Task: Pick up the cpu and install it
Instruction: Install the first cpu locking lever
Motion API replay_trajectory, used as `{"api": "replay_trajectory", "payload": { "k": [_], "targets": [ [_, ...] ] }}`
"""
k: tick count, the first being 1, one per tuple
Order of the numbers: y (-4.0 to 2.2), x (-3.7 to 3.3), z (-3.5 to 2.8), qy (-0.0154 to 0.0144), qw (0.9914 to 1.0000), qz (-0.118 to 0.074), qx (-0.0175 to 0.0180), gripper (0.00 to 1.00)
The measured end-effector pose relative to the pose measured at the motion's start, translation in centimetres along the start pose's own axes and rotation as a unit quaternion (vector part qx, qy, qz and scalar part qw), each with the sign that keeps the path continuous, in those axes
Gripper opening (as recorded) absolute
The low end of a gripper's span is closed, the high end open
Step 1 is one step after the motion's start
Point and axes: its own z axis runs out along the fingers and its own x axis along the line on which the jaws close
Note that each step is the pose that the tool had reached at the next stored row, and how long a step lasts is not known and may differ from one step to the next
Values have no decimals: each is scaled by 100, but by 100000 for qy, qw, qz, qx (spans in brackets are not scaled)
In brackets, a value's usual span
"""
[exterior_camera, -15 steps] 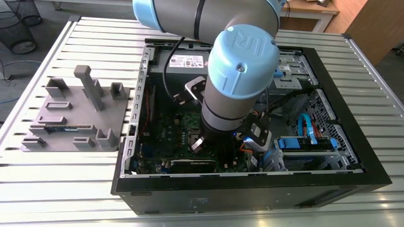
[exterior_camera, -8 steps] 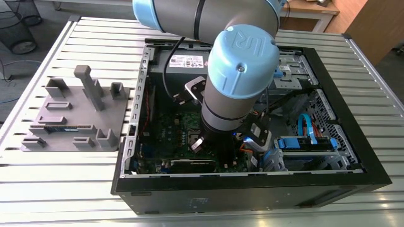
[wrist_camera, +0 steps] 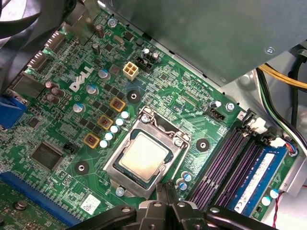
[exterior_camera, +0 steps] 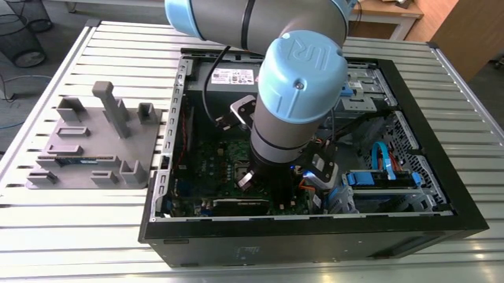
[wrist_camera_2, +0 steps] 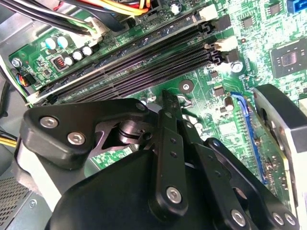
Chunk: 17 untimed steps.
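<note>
Holder tray [exterior_camera: 87,147]: grey plastic slab with upright blocks, lying on the slatted metal table [exterior_camera: 79,230] at the exterior view's left, well apart from the arm. A thin green memory stick [exterior_camera: 75,159] lies in one of its slots.

Computer case [exterior_camera: 315,236]: open black tower on its side, right of the tray, green motherboard [wrist_camera: 158,86] exposed inside.

Arm [exterior_camera: 295,100]: grey tube with pale blue caps, reaching straight down into the case.

Cpu [wrist_camera: 142,156]: small square chip with a silvery-grey top, seated flat within the metal frame of the socket [wrist_camera: 158,125] in the first wrist view. Judged already placed; the frame around it appears not yet clamped over the chip.

Gripper [wrist_camera: 165,191]: black linked fingers [wrist_camera: 169,189], pressed together with nothing between them, poised just at the near edge of the socket.

Memory slots [wrist_camera: 225,167]: dark parallel rows right of the socket, one holding a blue module [wrist_camera: 256,179].

Risks, as judged:
- The closed fingertips could scrape the chip's top or nudge it askew in the socket if they travel sideways while low.
- A tilted chip under downward pressure could bend socket contacts.
- The wrist could snag the yellow and black cables [wrist_camera: 283,79] at the right.
</note>
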Motion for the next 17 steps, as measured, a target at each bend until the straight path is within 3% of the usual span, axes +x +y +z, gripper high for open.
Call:
{"api": "replay_trajectory", "payload": {
  "k": [17],
  "targets": [
    [-22, 18, -3, 0, 100000, 42, 6, 11]
  ]
}}
